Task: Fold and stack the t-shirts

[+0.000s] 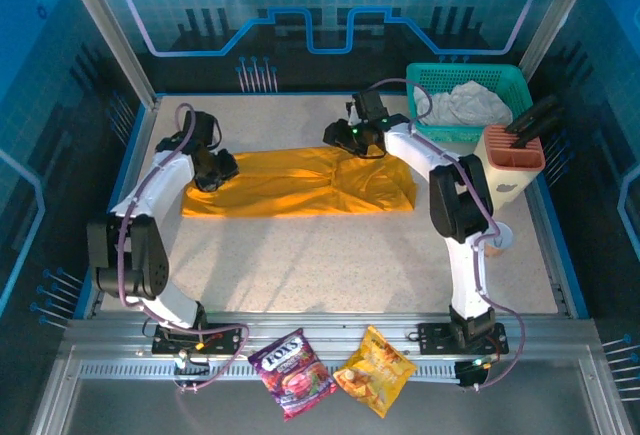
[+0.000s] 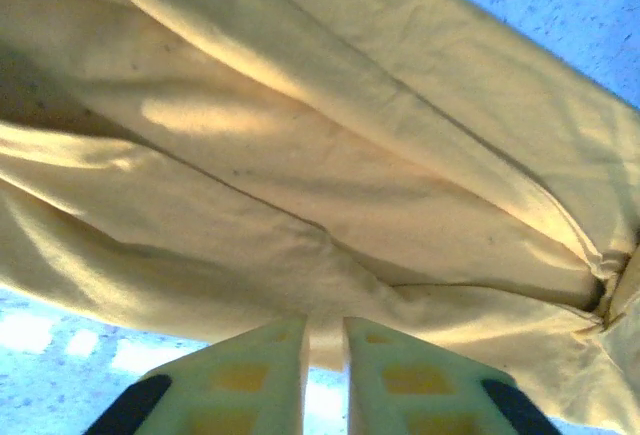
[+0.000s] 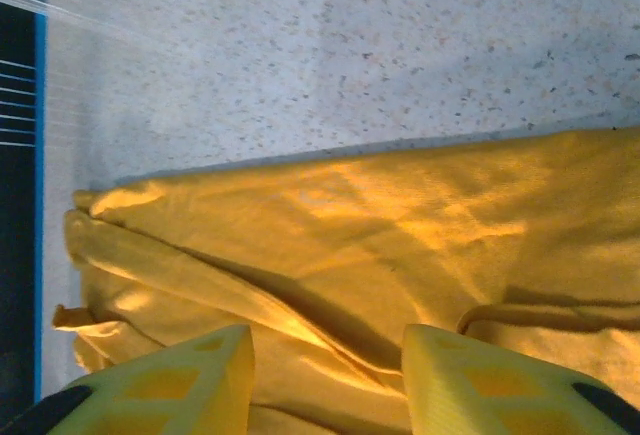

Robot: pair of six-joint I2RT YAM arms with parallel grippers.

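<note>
Left fingers (image 2: 285, 350) stand a narrow slit apart at the edge of the golden-orange t-shirt (image 2: 330, 155); whether cloth is pinched between them cannot be told. Right fingers (image 3: 190, 380) are released, spread wide over the same shirt's folded edge, holding nothing. The shirt lies as a long folded band across the speckled bench (image 1: 350, 265). The whitish-grey t-shirt (image 1: 468, 105) sits crumpled in the green basket (image 1: 465, 73) at the far right corner.
</note>
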